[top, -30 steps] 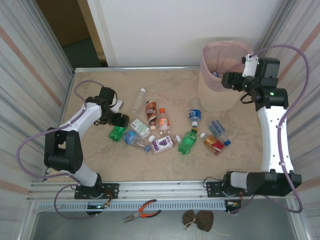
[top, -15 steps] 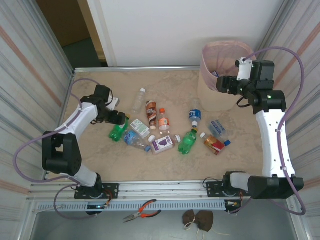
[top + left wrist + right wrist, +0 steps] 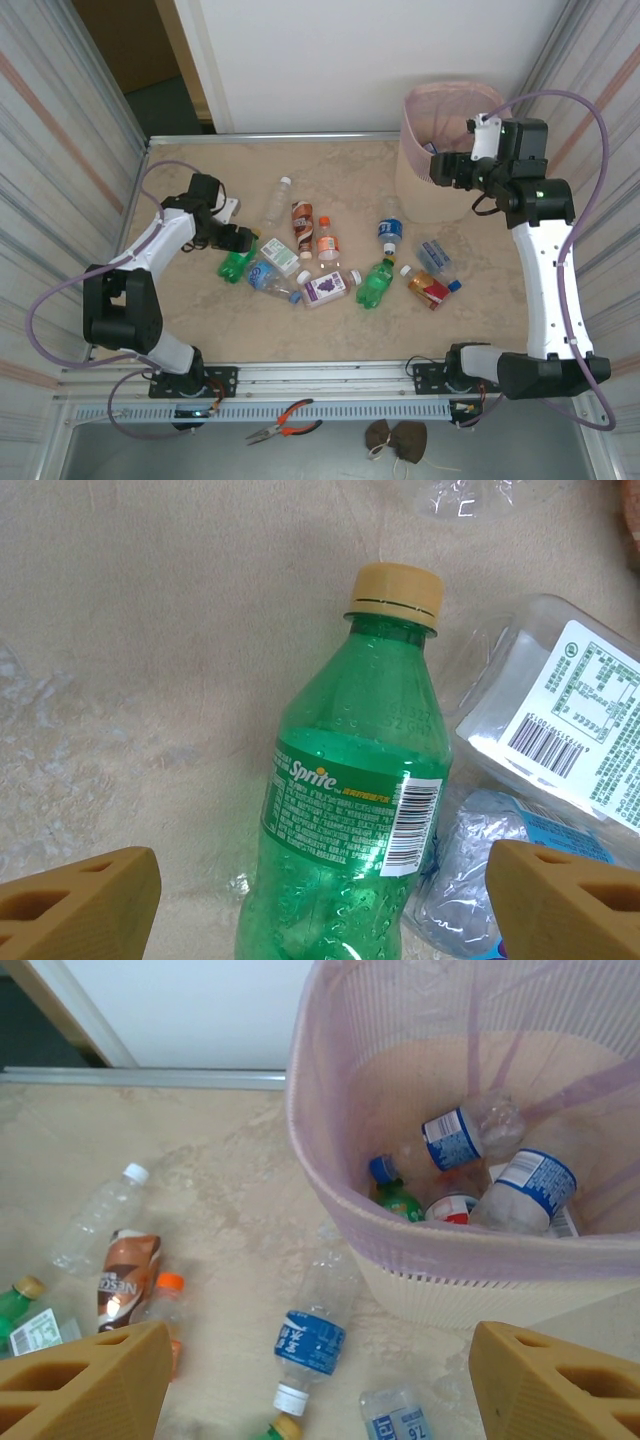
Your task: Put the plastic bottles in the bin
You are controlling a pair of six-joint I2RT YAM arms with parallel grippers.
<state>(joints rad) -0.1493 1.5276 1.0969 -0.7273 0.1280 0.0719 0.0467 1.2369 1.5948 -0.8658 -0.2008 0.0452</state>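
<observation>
Across the last second little has been altered on the table (image 3: pixel 200 330): the loose cluster of plastic bottles (image 3: pixel 330 262) is left as it lay, while the right gripper (image 3: pixel 440 167) has been drawn slightly leftward beside the rim of the bin (image 3: pixel 420 195), and the left arm has been re-angled a little above the green bottle (image 3: pixel 235 265). The right gripper (image 3: pixel 320 1380) is seen with its jaws spread and nothing between them, so no bottle is being carried and that arm is judged free for a fresh pick. The left gripper (image 3: pixel 320 900) is likewise held open, its fingers set to either side of the green bottle (image 3: pixel 350 780) without touching it; a grasp appears to be prepared but not yet made. That bottle is of translucent green plastic, softly ribbed, with a tan cap and a glossy wrapped label, and a flat-sided clear bottle (image 3: pixel 560 720) lies just beside it. The bin (image 3: pixel 420 1260) is of pale pink perforated plastic lined with a thin pink bag, and several dropped bottles (image 3: pixel 525 1190) rest at its bottom, perhaps five, though the heap is hard to count.
</observation>
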